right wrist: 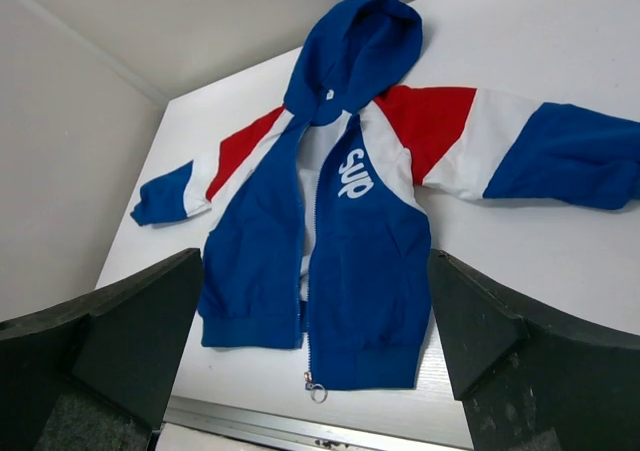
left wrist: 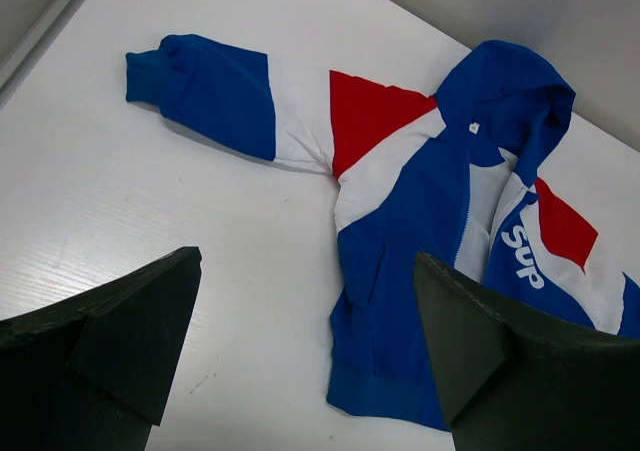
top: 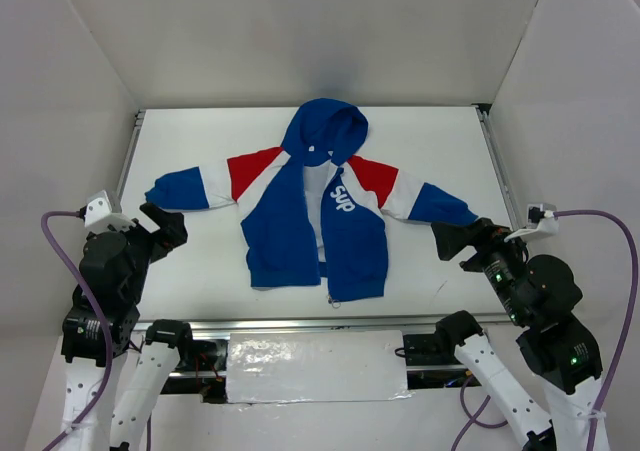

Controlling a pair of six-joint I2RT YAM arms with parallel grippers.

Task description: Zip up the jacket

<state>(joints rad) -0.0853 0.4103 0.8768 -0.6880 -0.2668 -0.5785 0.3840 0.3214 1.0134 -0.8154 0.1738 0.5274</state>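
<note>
Jacket lies face up at the middle of the white table, hood pointing away from the arms and both sleeves spread sideways. Its front stands open along the zip, with white lining showing between the blue panels. The two halves seem to meet only near the hem, though that is hard to make out. A small ring pull hangs just below the hem. Left gripper is spread wide and holds nothing, near the cuff on its side. Right gripper likewise gapes empty beside the other cuff.
</note>
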